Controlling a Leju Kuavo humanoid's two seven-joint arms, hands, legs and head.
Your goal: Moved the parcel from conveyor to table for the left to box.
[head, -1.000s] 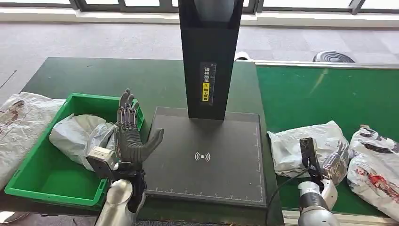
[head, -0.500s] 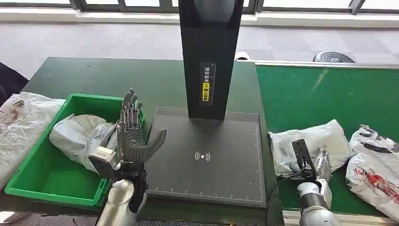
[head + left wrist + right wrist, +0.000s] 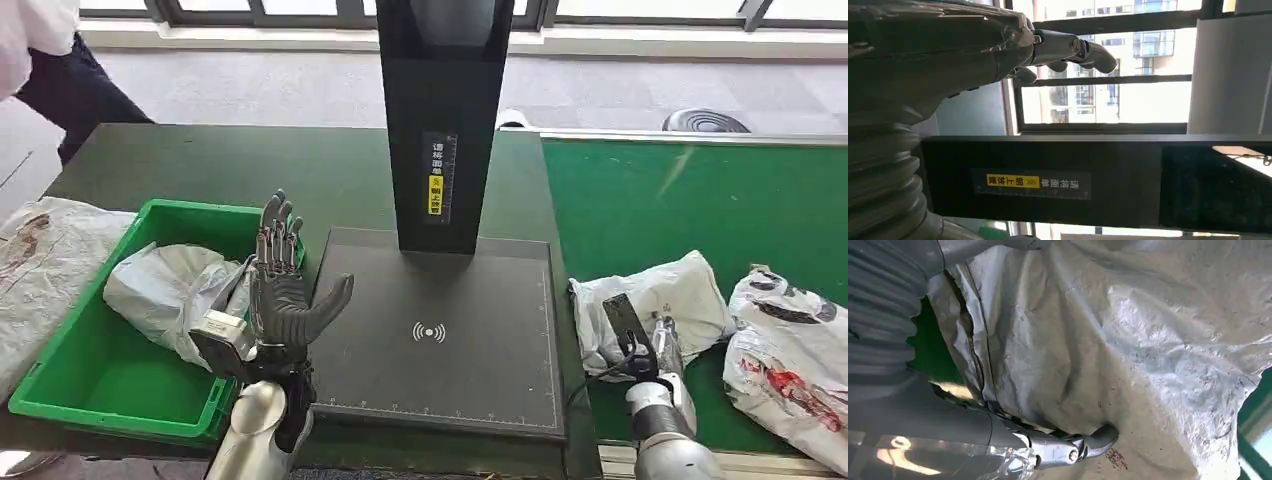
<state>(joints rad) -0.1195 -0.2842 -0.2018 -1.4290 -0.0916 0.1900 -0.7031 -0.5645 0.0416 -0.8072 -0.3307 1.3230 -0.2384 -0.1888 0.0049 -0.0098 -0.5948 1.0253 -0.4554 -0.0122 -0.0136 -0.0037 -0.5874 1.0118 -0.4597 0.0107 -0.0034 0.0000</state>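
- The right hand [image 3: 648,340] lies against the near edge of a grey plastic parcel [image 3: 655,305] on the green conveyor [image 3: 690,200]; in the right wrist view a finger [image 3: 1088,440] lies against the crinkled wrap of the parcel [image 3: 1128,340], but the hand is open and does not grip the bag.
- The parcel sits directly ahead of that hand, close to the conveyor's inner edge.
- A second parcel with red marks [image 3: 790,360] lies on the belt to the right of the hand, just beside the first.
- The left hand [image 3: 280,290] stands upright with fingers spread and the thumb out, holding nothing.
- Immediately left of that hand is a green bin [image 3: 80,380] holding a grey bag [image 3: 165,290].
- Immediately right of it lies a dark scanner pad [image 3: 440,330] with a black column [image 3: 440,120] rising behind.
- Beyond the bin a person [image 3: 50,60] stands at the table's far corner.
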